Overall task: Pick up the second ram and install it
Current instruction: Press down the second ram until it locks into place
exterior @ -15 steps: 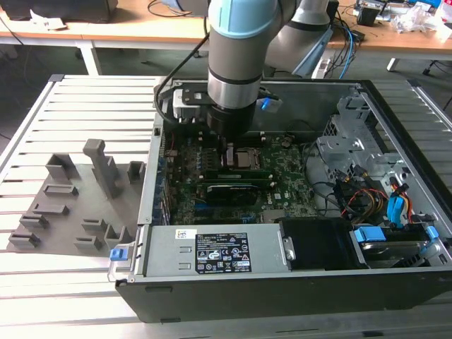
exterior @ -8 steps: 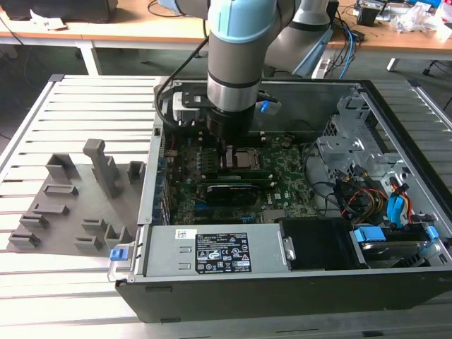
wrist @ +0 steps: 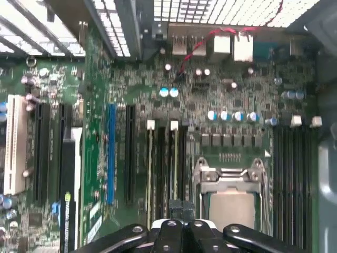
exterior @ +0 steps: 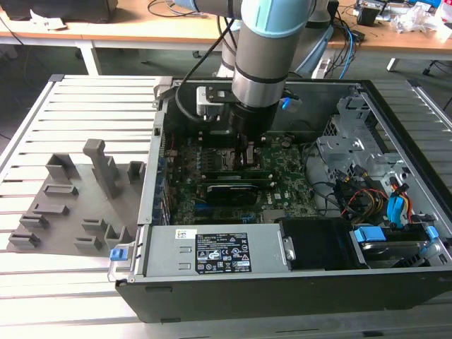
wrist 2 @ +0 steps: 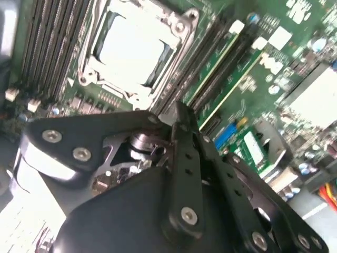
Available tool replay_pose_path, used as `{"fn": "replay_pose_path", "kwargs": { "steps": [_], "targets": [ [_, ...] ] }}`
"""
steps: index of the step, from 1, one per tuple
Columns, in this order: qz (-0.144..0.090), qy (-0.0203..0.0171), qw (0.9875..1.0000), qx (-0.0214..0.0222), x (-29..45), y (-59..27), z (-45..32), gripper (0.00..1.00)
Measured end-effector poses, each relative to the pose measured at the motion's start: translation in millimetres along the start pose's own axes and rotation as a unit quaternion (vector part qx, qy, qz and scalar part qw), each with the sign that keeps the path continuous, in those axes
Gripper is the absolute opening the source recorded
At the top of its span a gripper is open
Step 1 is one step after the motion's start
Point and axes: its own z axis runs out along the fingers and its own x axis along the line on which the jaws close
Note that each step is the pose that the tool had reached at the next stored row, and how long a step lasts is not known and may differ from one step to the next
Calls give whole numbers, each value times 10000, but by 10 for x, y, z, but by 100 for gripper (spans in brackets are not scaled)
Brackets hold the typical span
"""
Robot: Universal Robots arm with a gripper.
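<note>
Claw [exterior: 245,157] lowered inside the open computer case [exterior: 395,134], directly over the memory slots [wrist: 163,168] beside the processor socket [wrist: 229,182] — its fingers [wrist: 176,211] drawn fully shut, with nothing between them. Second ram [wrist: 174,163] — a thin green stick standing upright in a slot just below the fingertips. Grey holder tray [exterior: 78,205] lies on the slatted table [exterior: 42,282], at the exterior view's left.

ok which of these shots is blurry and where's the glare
Second wrist view: soft all over, with the processor socket washed out white. First wrist view: sharper, though the vent grille is blown out. Exterior view: evenly lit, the arm shading the motherboard.
</note>
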Motion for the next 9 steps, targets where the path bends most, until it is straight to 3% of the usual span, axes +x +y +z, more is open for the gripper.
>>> {"fn": "replay_pose_path", "kwargs": {
  "steps": [1,4,5,6,9],
  "targets": [
    [1,3,10000,-1,-3,2,-43,11],
    [1,6,10000,0,-21,17,-326,11],
    [2,6,10000,-1,-27,24,-468,11],
    [1,5,10000,0,-30,27,-517,11],
    [1,1,10000,0,-30,27,-527,11]
  ]
}}
